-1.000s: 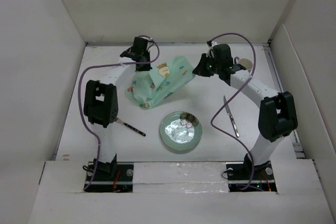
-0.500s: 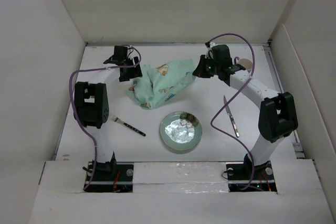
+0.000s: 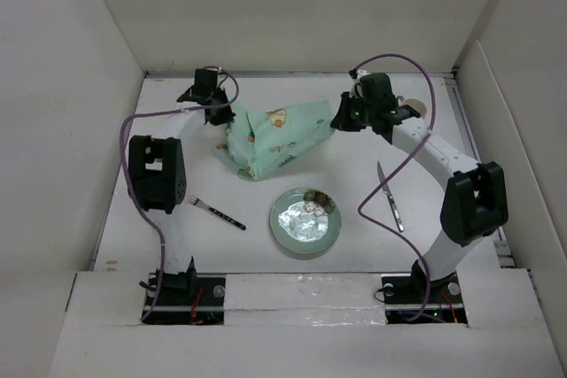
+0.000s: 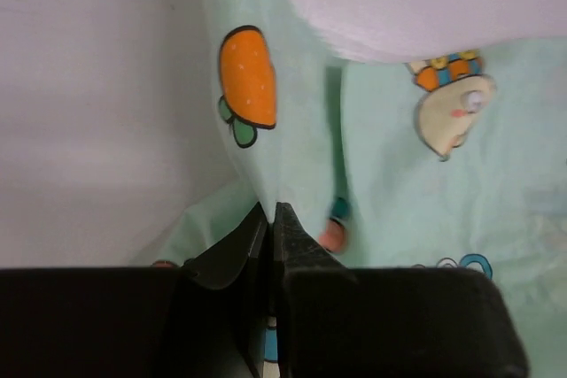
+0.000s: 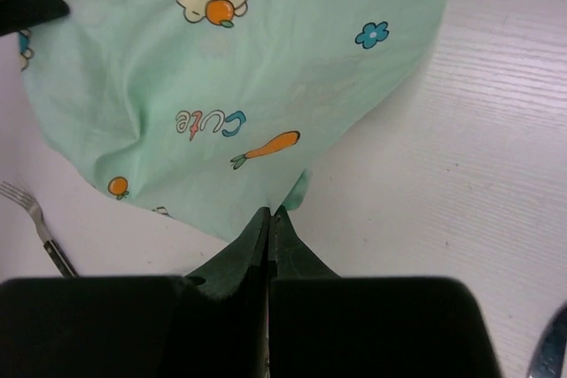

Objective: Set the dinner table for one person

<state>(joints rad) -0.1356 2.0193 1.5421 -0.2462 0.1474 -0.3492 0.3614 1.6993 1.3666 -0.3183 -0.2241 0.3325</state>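
Left pincer (image 4: 273,210), right pincer (image 5: 270,212) tight on placemat (image 3: 275,135); pieces (image 3: 316,202) on plate (image 3: 276,221).

Left arm (image 3: 155,173) and right arm (image 3: 469,201) look basically identical: chunky matte-black joint housings, white links in between, a loose purple cable (image 3: 359,208) on each, and black wedge-shaped gripper fingers (image 4: 221,258).

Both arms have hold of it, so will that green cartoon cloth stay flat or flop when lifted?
Probably floppy: the cloth bunches in folds between the left gripper and right gripper. Likely light, since small edge pinches hold it.
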